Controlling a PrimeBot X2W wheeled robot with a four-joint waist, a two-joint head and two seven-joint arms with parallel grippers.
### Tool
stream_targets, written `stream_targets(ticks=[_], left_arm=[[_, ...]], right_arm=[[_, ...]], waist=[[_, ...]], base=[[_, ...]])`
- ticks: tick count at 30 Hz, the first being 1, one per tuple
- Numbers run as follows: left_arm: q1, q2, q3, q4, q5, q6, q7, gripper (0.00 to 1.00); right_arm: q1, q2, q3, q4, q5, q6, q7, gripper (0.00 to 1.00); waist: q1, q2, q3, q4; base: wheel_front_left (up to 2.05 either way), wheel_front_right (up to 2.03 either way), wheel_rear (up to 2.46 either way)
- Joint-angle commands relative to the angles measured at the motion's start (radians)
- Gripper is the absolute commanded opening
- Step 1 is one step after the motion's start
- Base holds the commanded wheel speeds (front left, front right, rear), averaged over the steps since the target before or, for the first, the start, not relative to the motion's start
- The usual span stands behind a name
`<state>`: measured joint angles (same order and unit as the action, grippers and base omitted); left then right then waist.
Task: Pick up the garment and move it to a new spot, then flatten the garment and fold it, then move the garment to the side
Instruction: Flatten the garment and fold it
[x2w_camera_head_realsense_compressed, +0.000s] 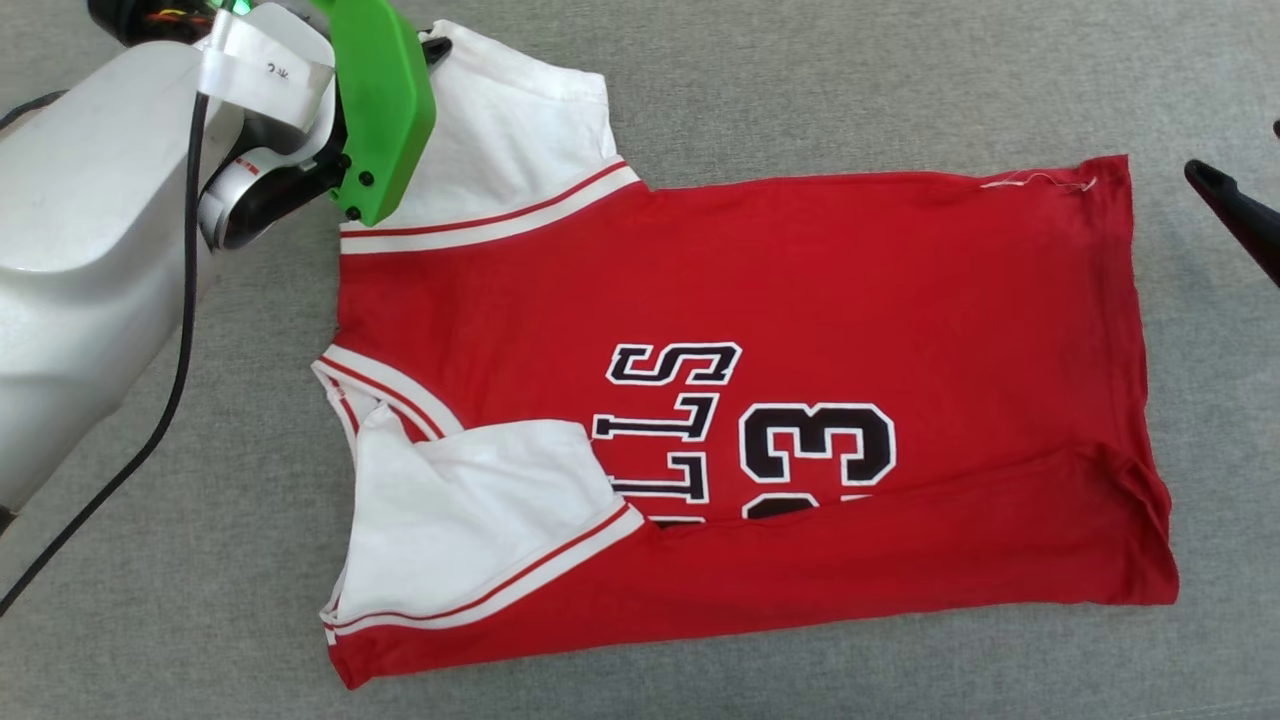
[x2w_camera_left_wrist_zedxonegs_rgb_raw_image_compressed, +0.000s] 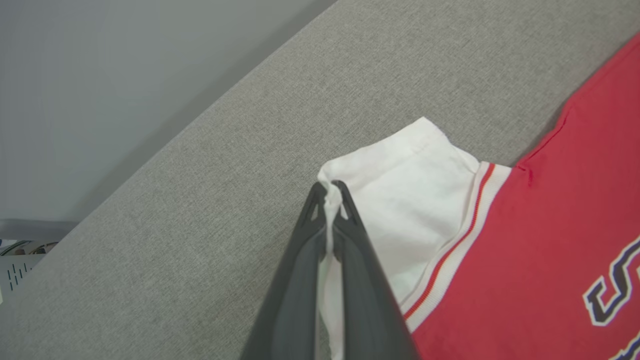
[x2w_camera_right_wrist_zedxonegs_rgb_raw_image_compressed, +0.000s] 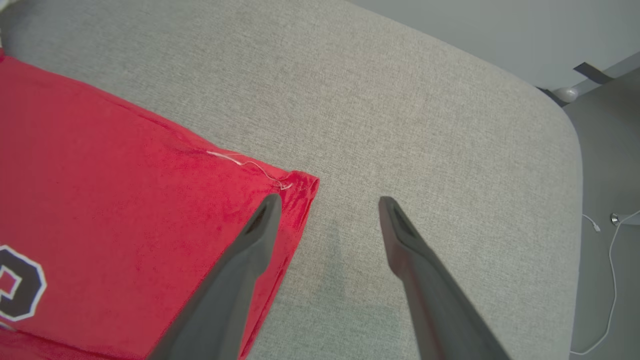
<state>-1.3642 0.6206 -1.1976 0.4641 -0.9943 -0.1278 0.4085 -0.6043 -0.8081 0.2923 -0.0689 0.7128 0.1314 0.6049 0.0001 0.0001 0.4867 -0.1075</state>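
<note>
We record the red jersey T-shirt (x2w_camera_head_realsense_compressed: 800, 300) spread on the grey fabric surface (x2w_camera_head_realsense_compressed: 900, 90), collar to our left and hem to our right.

Nearest us, its long edge is folded up over the body and cuts off the black lettering (x2w_camera_head_realsense_compressed: 670, 420) and the number (x2w_camera_head_realsense_compressed: 815, 445). The near white sleeve (x2w_camera_head_realsense_compressed: 470, 520) lies folded onto the red chest beside the striped collar (x2w_camera_head_realsense_compressed: 370, 390).

Farther off, the far white sleeve (x2w_camera_head_realsense_compressed: 520, 130) extends beyond the shoulder. Our left hand (x2w_camera_left_wrist_zedxonegs_rgb_raw_image_compressed: 330, 192) is clenched on that sleeve's outer corner, with white cloth pinched between its dark fingers. A green cover (x2w_camera_head_realsense_compressed: 385, 100) sits on that arm, and a black cable (x2w_camera_head_realsense_compressed: 180, 330) trails beside the pale forearm (x2w_camera_head_realsense_compressed: 90, 250).

Our right hand (x2w_camera_right_wrist_zedxonegs_rgb_raw_image_compressed: 328, 200) is released, fingers spread. One finger is over the far hem corner, where a loose white thread (x2w_camera_right_wrist_zedxonegs_rgb_raw_image_compressed: 250, 165) shows; we cannot tell whether it touches the cloth.
</note>
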Motion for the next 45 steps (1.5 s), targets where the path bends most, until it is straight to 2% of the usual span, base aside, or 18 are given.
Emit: stream_targets(ticks=[1, 5, 9, 14, 17, 21, 22, 23, 24, 36, 45], left_arm=[[0.011, -0.004, -0.001, -0.01, 0.007, -0.003, -0.013, 0.0], [-0.004, -0.02, 0.0, -0.039, 0.014, -0.003, -0.032, 0.0], [-0.023, -0.032, 0.003, -0.058, 0.026, -0.002, -0.046, 0.0], [-0.033, -0.035, 0.004, -0.068, 0.037, 0.002, -0.061, 0.0], [-0.034, -0.038, 0.005, -0.065, 0.039, 0.004, -0.07, 0.0], [-0.027, -0.038, 0.002, -0.057, 0.042, 0.004, -0.082, 0.0], [-0.024, -0.037, 0.001, -0.054, 0.041, 0.004, -0.085, 0.0], [-0.02, -0.035, 0.001, -0.052, 0.04, 0.004, -0.087, 0.0], [-0.016, -0.033, 0.0, -0.049, 0.039, 0.004, -0.09, 0.0], [0.086, 0.03, 0.001, -0.067, 0.032, 0.031, -0.176, 0.0], [0.226, 0.11, -0.017, -0.21, 0.025, 0.102, -0.216, 0.0]], right_arm=[[-0.035, -0.018, 0.02, 0.023, 0.026, -0.001, 0.051, 1.0], [-0.106, -0.039, 0.091, 0.097, 0.063, -0.001, 0.17, 1.0], [-0.167, -0.001, 0.142, 0.186, 0.079, -0.001, 0.205, 1.0], [-0.207, 0.053, 0.225, 0.29, 0.059, -0.001, 0.191, 1.0], [-0.2, 0.065, 0.284, 0.352, 0.042, -0.001, 0.182, 1.0], [-0.177, 0.074, 0.332, 0.412, 0.079, -0.001, 0.168, 1.0], [-0.174, 0.069, 0.343, 0.42, 0.088, -0.001, 0.163, 0.76], [-0.175, 0.065, 0.347, 0.423, 0.093, -0.001, 0.152, 0.06], [-0.178, 0.061, 0.347, 0.424, 0.095, -0.001, 0.132, 0.0], [-0.178, 0.039, 0.301, 0.382, 0.096, -0.001, -0.167, 0.0], [-0.065, 0.028, 0.302, 0.347, 0.101, -0.001, -0.276, 0.0]], waist=[[-0.0001, -0.0001, 0.001, 0.032], [-0.0001, -0.0001, 0.027, 0.062], [-0.0001, -0.0001, 0.055, 0.088], [-0.0001, -0.0001, 0.082, 0.108], [-0.0001, -0.0001, 0.089, 0.117], [-0.0001, -0.0001, 0.087, 0.117], [-0.0001, -0.0001, 0.083, 0.115], [-0.0001, -0.0001, 0.079, 0.113], [-0.0001, -0.0001, 0.073, 0.11], [-0.0001, -0.0001, -0.059, 0.085], [-0.0001, -0.0001, -0.16, 0.101]], base=[[0.0, 0.0, 0.0], [0.0, 0.0, 0.0], [0.0, 0.0, 0.0], [0.0, 0.0, 0.0], [0.0, 0.0, 0.0], [0.0, 0.0, 0.0], [0.0, 0.0, 0.0], [0.0, 0.0, 0.0], [0.0, 0.0, 0.0], [0.0, 0.0, 0.0], [0.0, 0.0, 0.0]])
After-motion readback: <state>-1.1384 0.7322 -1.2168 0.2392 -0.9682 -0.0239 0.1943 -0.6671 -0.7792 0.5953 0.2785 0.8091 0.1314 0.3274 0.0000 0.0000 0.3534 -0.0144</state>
